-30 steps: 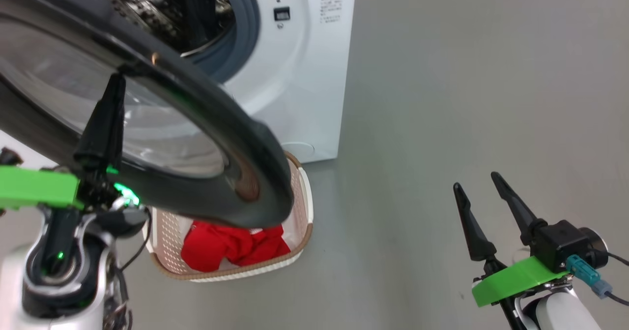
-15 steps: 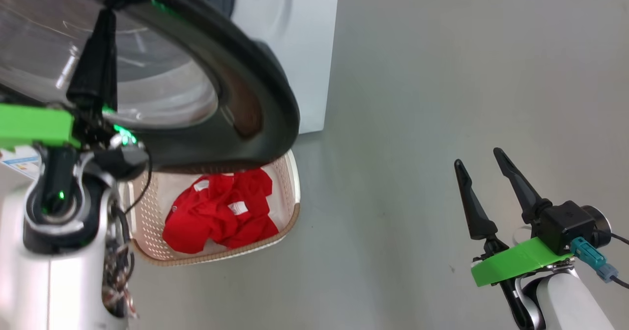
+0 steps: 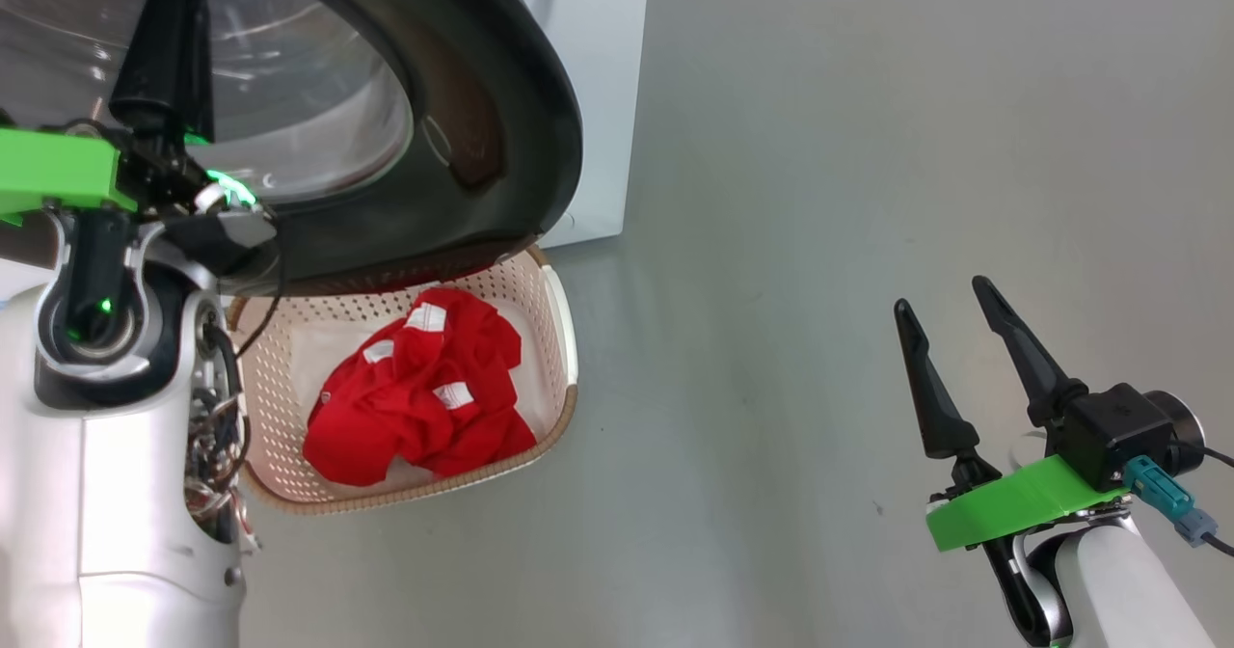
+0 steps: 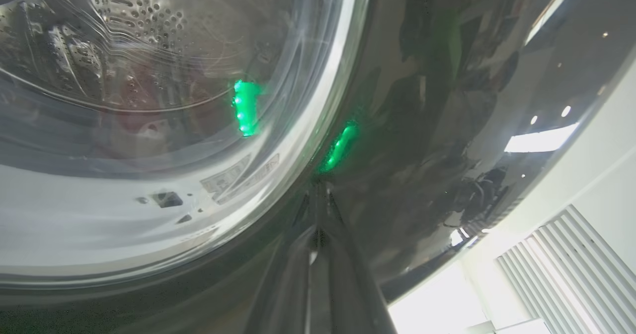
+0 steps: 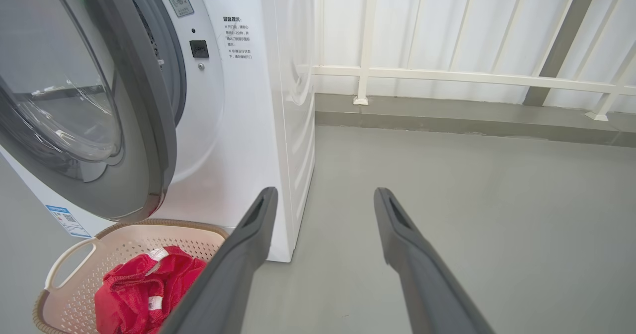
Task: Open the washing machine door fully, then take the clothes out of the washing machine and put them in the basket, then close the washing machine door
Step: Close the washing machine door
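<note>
One washing machine (image 5: 248, 125), one door (image 3: 501, 98) ajar above one basket (image 3: 564, 359). One red clothes (image 3: 415, 407) heap lies in it, three white labels, unreadable. Machine print too small to read. Left gripper (image 3: 166, 45) jaws pressed together against the door. Right gripper (image 3: 942, 297) jaws spread.

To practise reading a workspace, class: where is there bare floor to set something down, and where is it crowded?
Free: the floor right of the washing machine, between the basket and the right gripper, back to the railing. Crowded: before the machine, where the door overhangs the basket holding the clothes.
</note>
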